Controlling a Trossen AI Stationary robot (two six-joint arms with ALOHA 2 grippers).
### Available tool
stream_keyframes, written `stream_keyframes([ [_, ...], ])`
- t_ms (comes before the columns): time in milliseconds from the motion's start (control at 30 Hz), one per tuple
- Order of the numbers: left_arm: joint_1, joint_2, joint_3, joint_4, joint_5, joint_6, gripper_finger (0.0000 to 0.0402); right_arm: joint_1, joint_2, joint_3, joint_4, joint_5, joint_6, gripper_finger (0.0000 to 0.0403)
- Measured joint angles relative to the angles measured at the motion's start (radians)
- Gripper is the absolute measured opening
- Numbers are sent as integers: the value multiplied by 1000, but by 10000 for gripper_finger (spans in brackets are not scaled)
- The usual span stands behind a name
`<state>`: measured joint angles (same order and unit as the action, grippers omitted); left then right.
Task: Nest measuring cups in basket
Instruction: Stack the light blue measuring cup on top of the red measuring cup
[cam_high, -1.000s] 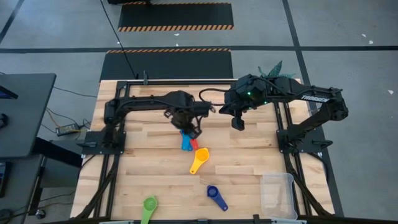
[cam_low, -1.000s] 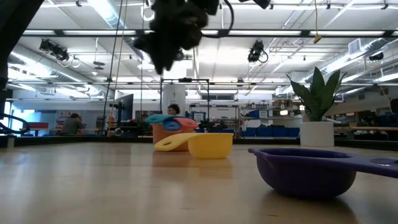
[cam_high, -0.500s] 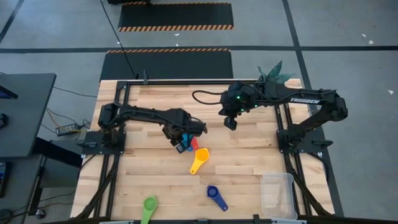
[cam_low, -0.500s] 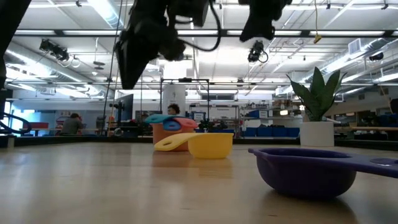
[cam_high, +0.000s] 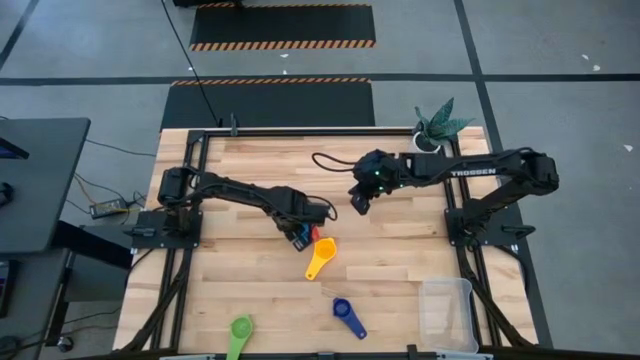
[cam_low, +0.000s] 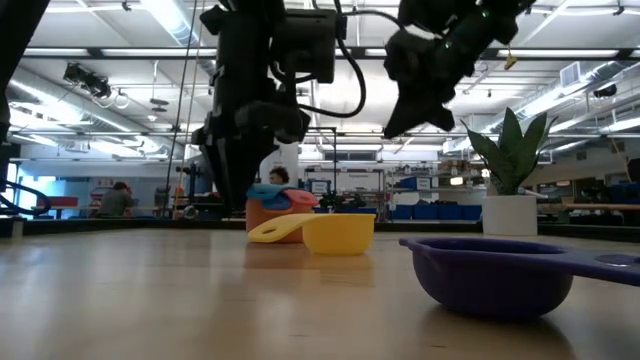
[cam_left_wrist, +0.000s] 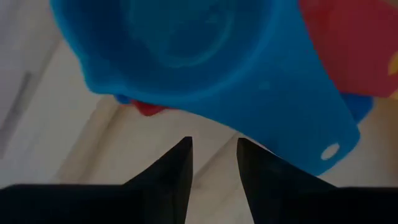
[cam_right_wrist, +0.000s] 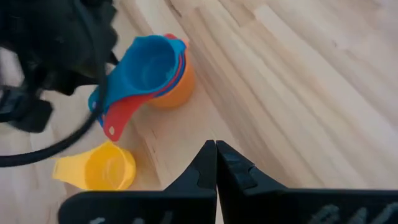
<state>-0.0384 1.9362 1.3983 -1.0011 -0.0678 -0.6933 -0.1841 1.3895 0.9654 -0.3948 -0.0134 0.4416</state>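
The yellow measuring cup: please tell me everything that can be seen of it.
The yellow measuring cup is a small round scoop of smooth plastic with a short flat handle. It stands upright and looks empty on the wooden table, near the middle. It sits beside the nested stack of cups, apart from it as the right wrist view shows. No tool touches it; the left tool is down at the stack nearby.
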Motion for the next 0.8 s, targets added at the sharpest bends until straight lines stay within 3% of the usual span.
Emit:
stream_keyframes([
  [200,-8,0,2,22,51,1,133,9,0,-84,134,-13,39,0],
  [367,-16,0,2,81,91,9,133,23,77,-86,218,-33,57,0],
  [800,-18,1,2,100,90,1,133,68,377,101,256,-142,37,0],
])
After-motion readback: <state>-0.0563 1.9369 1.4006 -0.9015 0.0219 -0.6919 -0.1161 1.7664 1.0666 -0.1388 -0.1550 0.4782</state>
